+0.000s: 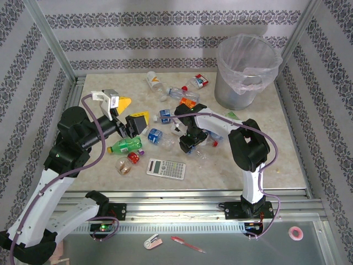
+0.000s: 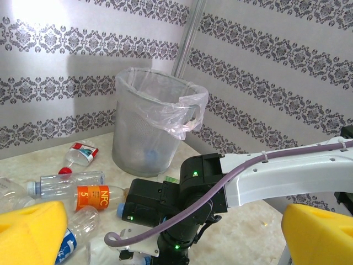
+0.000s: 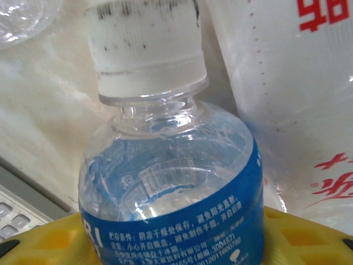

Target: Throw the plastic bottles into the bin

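Observation:
Several plastic bottles lie mid-table: a green one [image 1: 126, 146], blue-labelled ones [image 1: 155, 135], an orange-labelled one [image 1: 189, 102] and a red-labelled one [image 1: 199, 81]. The grey bin [image 1: 237, 94], lined with a whitish bag, stands at the back right. My right gripper [image 1: 187, 144] is down in the pile. Its yellow fingers [image 3: 44, 243] press both sides of a clear, blue-labelled bottle [image 3: 165, 182] with a white cap, so that gripper [image 3: 171, 245] is shut on it. My left gripper [image 1: 132, 110] hangs wide open and holds nothing, left of the pile, above the table.
A grey calculator [image 1: 166, 168] lies near the front edge, its corner [image 3: 14, 212] just left of the held bottle. A bottle with red print [image 3: 309, 110] lies against its right side. From the left wrist, the right arm [image 2: 193, 193] stands before the bin [image 2: 146, 138]. Patterned walls enclose the table.

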Robot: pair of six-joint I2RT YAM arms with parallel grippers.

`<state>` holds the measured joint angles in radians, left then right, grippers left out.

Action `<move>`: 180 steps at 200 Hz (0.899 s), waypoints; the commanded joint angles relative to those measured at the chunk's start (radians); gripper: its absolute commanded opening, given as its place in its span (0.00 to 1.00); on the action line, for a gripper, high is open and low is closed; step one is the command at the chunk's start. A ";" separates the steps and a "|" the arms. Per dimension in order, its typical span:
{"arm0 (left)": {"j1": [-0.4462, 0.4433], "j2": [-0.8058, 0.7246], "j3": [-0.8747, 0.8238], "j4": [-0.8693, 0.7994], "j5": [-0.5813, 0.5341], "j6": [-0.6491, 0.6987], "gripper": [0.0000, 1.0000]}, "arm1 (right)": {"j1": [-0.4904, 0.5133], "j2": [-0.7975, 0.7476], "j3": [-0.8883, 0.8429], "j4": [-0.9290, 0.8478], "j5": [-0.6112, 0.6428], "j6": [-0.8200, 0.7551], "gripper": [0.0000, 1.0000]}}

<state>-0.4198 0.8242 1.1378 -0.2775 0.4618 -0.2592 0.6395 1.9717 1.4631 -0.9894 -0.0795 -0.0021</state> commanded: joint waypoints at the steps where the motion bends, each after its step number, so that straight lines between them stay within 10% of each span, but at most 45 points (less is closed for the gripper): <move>1: -0.014 -0.012 -0.003 0.011 -0.005 0.006 1.00 | 0.011 -0.040 -0.021 0.002 -0.047 0.031 0.46; 180: -0.014 0.002 -0.035 0.084 0.001 -0.014 1.00 | 0.017 -0.212 -0.048 0.029 -0.134 0.076 0.31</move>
<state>-0.4198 0.8253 1.1130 -0.2462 0.4618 -0.2634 0.6506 1.7756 1.4178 -0.9596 -0.1925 0.0551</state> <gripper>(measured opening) 0.997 0.312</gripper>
